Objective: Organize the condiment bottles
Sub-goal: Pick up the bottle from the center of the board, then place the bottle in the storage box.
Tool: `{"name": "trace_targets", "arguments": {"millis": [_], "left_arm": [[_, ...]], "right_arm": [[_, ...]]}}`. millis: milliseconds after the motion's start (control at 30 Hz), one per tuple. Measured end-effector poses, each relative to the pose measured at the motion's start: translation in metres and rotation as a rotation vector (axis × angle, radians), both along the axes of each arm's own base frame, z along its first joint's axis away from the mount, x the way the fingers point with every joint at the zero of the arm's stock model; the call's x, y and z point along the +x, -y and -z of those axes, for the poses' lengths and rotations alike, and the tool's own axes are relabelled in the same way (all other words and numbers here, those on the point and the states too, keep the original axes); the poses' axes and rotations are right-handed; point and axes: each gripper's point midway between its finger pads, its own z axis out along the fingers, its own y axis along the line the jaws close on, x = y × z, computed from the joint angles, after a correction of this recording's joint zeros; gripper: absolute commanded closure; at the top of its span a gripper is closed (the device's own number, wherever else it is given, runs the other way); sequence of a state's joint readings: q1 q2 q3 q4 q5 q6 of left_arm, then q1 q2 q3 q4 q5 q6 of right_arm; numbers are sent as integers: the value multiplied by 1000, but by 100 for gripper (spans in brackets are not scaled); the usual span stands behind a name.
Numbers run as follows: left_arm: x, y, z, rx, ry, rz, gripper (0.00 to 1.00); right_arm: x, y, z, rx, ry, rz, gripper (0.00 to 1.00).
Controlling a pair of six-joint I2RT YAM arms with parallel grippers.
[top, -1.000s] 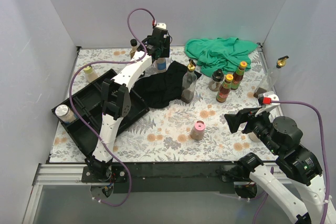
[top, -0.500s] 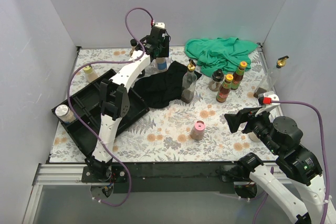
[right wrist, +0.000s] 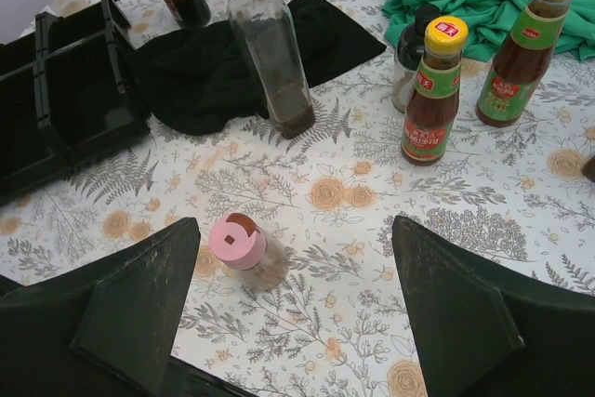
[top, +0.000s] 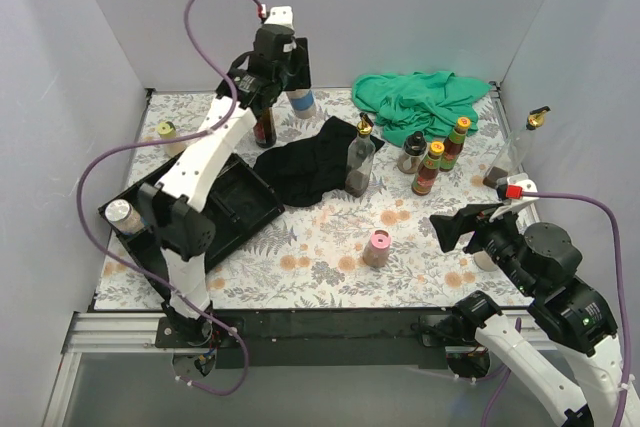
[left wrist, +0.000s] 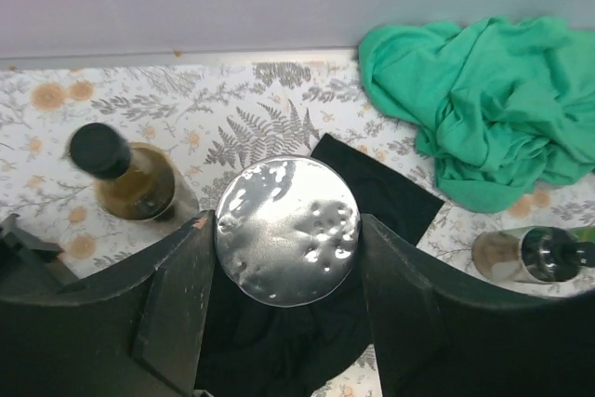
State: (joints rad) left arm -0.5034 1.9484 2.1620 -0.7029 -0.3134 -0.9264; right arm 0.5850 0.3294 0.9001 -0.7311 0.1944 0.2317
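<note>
My left gripper [top: 294,85] is shut on a silver-lidded jar [left wrist: 284,206] with a blue band [top: 300,104] and holds it above the black cloth at the back. A dark black-capped sauce bottle [top: 265,125] stands just left of it. My right gripper [right wrist: 293,230] is open and empty, hovering above the pink-lidded shaker [right wrist: 240,244] at front centre. A clear gold-spouted bottle [top: 360,159], a grey-lidded shaker [top: 412,152] and two orange-capped red sauces [top: 428,169] stand mid-right. A yellow-lidded shaker [top: 168,135] stands far left.
A black compartmented tray [top: 165,192] lies at the left with a white-lidded jar [top: 121,215] in it. A black cloth [top: 310,167] lies at the centre back, a green cloth [top: 420,102] at the back right. Another gold-spouted bottle [top: 530,132] stands by the right wall.
My left arm has swung left and risen with the silver-lidded jar in its grip, uncovering the dark sauce bottle. The right arm has barely moved.
</note>
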Motion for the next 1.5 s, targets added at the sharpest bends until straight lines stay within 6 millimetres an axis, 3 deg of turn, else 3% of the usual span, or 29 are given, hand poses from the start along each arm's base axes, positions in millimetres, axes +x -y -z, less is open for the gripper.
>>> {"name": "trace_targets", "arguments": {"millis": [133,233,367,467,633,767,900,1067,1333,1500], "left_arm": [[-50,-30,-37,-36,29,-42,100],[-96,-64,-45,-38,24,-97,100],[-146,-108,-34,-3,-3,-194,100],[-167,-139,-16,47,-35,-293,100],[-171,-180,12,111,-108,-451,100],[-168,-231,29,115,-154,-614,100],[-175,-285,37,134,-169,-790,100],[-181,-335,42,129,-151,-957,100],[-188,-385,35,114,-65,-1151,100],[-189,-402,34,100,-22,-1216,100]], "right_arm": [[-1,1,-7,11,16,1,8],[-3,2,-10,22,22,2,9],[-7,1,-16,47,32,-5,9],[-9,0,-18,62,34,-14,9],[-11,-3,-18,80,25,-31,10],[-12,-5,-18,91,18,-37,10],[-14,-6,-18,100,15,-43,10],[-16,-8,-18,114,6,-56,10],[-22,-9,-28,124,16,-77,10],[-23,-8,-33,128,23,-78,11]]}}
